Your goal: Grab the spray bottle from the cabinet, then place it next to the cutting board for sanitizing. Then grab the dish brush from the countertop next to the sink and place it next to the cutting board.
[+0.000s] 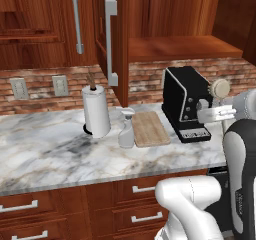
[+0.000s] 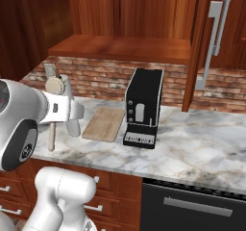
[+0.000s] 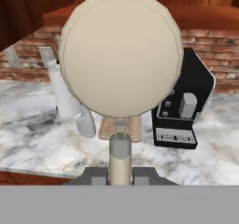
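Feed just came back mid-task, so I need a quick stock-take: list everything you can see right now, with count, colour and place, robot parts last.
Cream-beige round-headed dish brush: one, held upright in the gripper, above the counter.
Pale grey-white plastic spray bottle: one, standing against the board's left edge.
Light-tan wooden cutting board: one, flat on the countertop, left of the coffee machine.
Black boxy coffee machine: one, at the back of the counter.
White paper-towel roll: one, upright, left of the bottle.
White marble countertop: one, grey-veined.
Reddish-brown wooden wall cabinet: one, door open, shelf bare.
Gripper: one, shut on the brush handle.
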You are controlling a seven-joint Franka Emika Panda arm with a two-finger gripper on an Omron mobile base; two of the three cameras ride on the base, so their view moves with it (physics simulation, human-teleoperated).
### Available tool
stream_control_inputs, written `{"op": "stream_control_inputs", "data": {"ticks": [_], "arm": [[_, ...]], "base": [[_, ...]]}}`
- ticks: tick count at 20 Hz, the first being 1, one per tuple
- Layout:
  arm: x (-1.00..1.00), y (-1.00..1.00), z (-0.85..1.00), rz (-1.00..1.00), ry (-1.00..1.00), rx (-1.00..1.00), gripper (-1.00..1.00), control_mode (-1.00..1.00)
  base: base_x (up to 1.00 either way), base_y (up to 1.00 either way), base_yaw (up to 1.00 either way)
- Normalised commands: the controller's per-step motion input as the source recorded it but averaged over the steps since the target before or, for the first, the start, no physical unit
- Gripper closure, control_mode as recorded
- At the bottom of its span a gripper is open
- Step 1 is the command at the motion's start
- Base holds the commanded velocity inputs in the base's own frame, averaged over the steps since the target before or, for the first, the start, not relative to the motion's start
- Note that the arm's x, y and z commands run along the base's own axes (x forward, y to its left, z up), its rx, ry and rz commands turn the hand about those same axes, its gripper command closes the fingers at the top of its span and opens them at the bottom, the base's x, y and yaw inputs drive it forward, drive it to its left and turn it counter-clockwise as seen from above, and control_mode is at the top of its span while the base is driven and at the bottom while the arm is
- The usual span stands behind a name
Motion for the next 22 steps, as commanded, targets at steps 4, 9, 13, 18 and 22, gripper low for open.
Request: {"op": "stream_control_inputs", "data": {"ticks": [4, 9, 13, 18, 22], "arm": [[0.09, -0.09, -0.32, 0.46, 0.03, -0.36, 1.0, -1.0], [0.24, -0.03, -0.33, 0.53, 0.04, -0.31, 1.0, -1.0], [0.16, -0.08, -0.28, 0.54, 0.0, -0.25, 1.0, -1.0], [0.31, 0.18, -0.29, 0.4, 0.16, -0.35, 1.0, -1.0], [0.46, 0.38, -0.22, 0.22, 0.34, -0.33, 1.0, -1.0]], "base": [[0.0, 0.0, 0.0], [0.0, 0.0, 0.0], [0.0, 0.0, 0.0], [0.0, 0.0, 0.0], [0.0, 0.0, 0.0]]}}
